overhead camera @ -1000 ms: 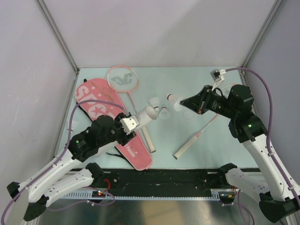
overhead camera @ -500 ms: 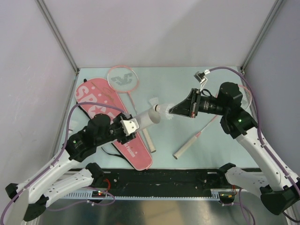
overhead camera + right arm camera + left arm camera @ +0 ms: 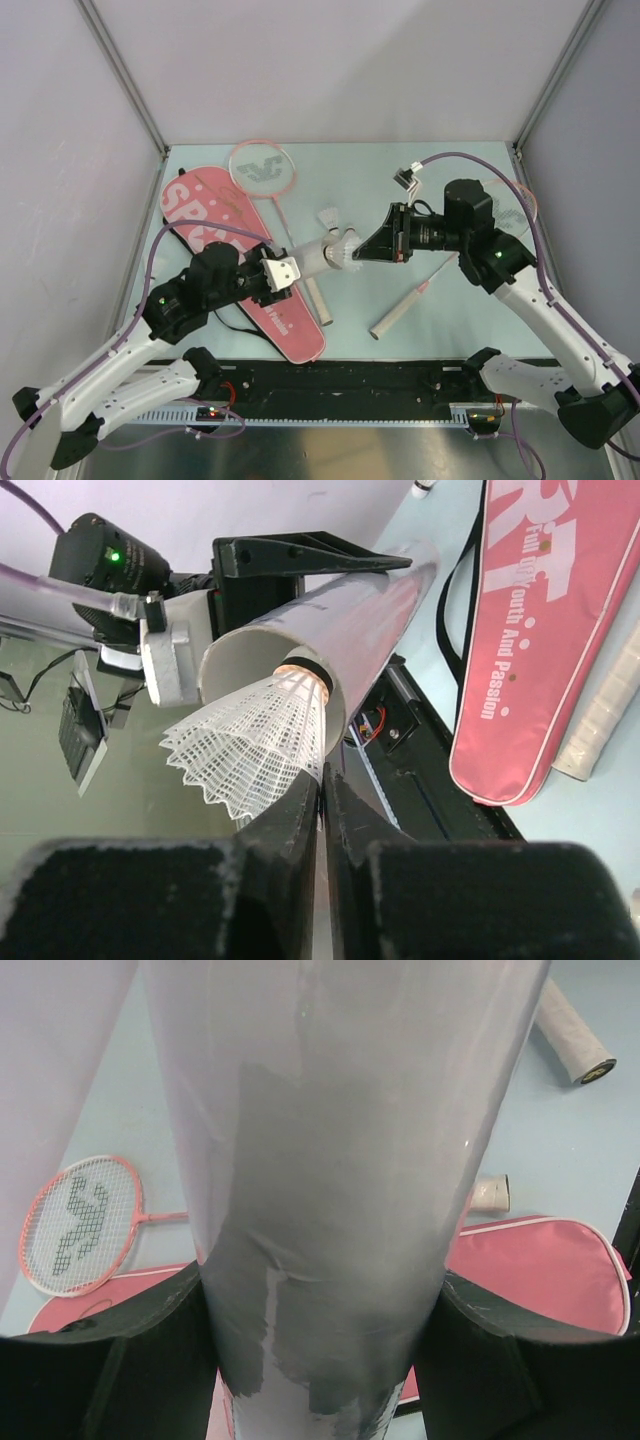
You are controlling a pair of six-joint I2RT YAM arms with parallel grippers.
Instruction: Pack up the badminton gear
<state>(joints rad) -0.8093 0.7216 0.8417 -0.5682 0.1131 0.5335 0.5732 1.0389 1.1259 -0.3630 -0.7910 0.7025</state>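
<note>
Left jaws clamped wide, right jaws pinched

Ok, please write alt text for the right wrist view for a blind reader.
The shut right tool pinches a white shuttlecock by its skirt, cork end inside the open mouth of a white tube gripped by the left tool. A pink bag lies beyond.

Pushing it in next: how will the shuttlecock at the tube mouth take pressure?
The shuttlecock is probably light, its skirt being open lattice. That thin skirt, pinched by the right tool, likely flexes or crumples under a hard push. Its round nose sits inside the tube mouth, so it should slide.
</note>
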